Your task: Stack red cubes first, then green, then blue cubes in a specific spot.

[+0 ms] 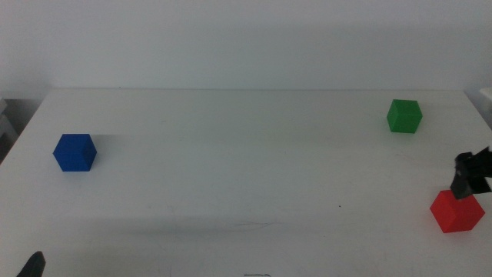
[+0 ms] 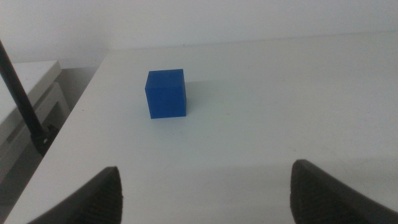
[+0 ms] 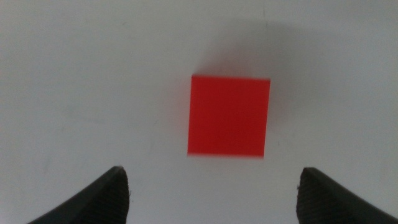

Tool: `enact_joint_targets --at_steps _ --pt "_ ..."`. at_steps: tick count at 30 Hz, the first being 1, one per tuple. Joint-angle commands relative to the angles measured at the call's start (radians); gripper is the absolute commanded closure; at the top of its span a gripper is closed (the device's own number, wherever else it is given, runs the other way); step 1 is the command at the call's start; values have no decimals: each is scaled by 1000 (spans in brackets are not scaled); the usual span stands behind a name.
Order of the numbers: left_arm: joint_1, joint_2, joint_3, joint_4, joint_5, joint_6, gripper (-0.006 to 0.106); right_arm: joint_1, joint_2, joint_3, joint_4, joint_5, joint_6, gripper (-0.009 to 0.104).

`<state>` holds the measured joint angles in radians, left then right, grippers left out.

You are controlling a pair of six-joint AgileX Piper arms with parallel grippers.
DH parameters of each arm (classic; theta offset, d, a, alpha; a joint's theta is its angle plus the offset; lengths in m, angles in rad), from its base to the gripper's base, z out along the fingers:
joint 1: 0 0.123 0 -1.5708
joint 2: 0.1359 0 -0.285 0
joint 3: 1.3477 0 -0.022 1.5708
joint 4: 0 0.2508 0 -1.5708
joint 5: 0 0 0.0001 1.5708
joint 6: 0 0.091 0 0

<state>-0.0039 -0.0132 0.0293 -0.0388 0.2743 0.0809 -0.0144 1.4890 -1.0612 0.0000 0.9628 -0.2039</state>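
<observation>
The red cube sits on the white table near the right edge; it fills the middle of the right wrist view. My right gripper hovers just above and behind it, jaws open, with the cube ahead of the gap. The green cube stands at the far right. The blue cube stands at the left and also shows in the left wrist view. My left gripper is open and empty, waiting at the table's front left corner. The stacking spot is unmarked tabletop.
The white table has its left edge near the blue cube. A dark cable or rod and a white shelf lie beyond that edge in the left wrist view.
</observation>
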Motion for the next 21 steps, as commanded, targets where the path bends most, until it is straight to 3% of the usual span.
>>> enact_joint_targets --at_steps 1,11,21 --pt "-4 -18 -3 -8 -83 -4 9 -3 5 -31 -14 -60 -2 3" --pt "-4 -18 -3 -8 -83 -4 9 -3 157 -31 -86 -130 100 4" --pt "-4 -18 -3 -8 -83 -4 9 -3 241 -31 -84 -176 109 11"
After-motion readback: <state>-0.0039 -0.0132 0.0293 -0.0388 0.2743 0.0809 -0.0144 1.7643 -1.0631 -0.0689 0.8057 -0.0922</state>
